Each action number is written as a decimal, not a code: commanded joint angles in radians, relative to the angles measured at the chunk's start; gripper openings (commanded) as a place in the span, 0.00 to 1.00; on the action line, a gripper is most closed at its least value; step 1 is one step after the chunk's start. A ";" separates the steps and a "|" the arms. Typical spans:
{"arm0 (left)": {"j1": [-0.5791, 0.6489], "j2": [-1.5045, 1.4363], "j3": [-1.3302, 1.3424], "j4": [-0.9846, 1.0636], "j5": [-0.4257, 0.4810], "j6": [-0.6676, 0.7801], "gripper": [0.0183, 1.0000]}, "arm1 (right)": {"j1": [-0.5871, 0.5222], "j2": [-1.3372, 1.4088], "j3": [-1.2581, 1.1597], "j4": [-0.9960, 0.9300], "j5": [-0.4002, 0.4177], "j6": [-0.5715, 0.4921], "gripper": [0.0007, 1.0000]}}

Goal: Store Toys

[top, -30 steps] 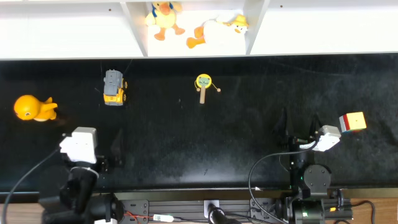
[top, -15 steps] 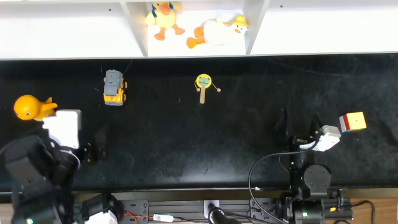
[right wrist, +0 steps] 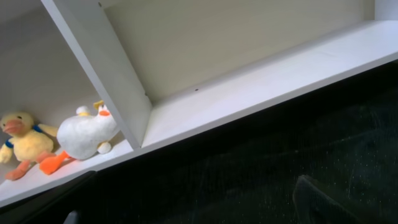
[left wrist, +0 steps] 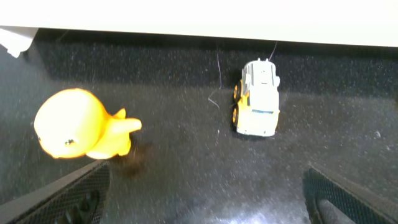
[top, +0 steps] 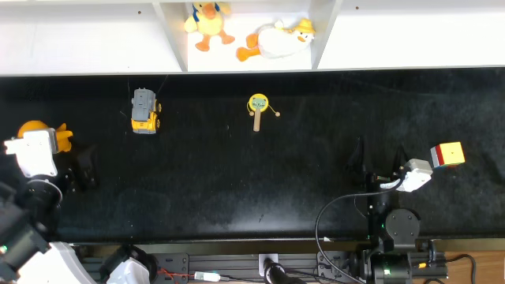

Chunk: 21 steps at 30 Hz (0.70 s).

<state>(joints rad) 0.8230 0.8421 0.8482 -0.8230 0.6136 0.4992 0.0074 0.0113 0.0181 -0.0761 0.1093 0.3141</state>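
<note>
My left gripper [left wrist: 205, 208] has its fingers spread wide with nothing between them, above the black table [top: 316, 197] at the far left end. Just ahead of one finger lies the round orange toy [left wrist: 78, 124], on its side, not touched by the gripper. Farther out, near the shelf edge, sits the yellow-and-grey toy truck [left wrist: 258, 99], upright on its wheels and well apart from the orange toy. My right gripper [right wrist: 193, 205] is also spread and holds nothing; it sits low near its base at the right side of the table, pointed at the white shelf [right wrist: 261, 81]. Just beside that arm's wrist, on the table, lies a small multicoloured cube [top: 448, 155]. Near the middle of the table, close to the shelf, lies a little rattle drum [top: 258, 105] with its stick handle pointing toward the arms. In the shelf's centre compartment are two plush toys: a yellow duck [right wrist: 25, 146] and a white duck [right wrist: 87, 134] with orange feet, side by side, touching or nearly so.
</note>
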 commanded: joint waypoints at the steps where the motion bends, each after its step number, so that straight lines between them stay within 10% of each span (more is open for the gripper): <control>1: 0.017 0.059 0.024 0.058 0.044 0.047 0.99 | 0.005 -0.006 -0.013 0.006 0.007 0.004 1.00; 21: 0.261 0.209 0.024 0.219 -0.006 0.137 1.00 | 0.005 -0.006 -0.013 0.006 0.007 0.003 0.99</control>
<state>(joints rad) 1.0760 0.9985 0.8509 -0.6342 0.6094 0.6029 0.0074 0.0113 0.0181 -0.0757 0.1101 0.3141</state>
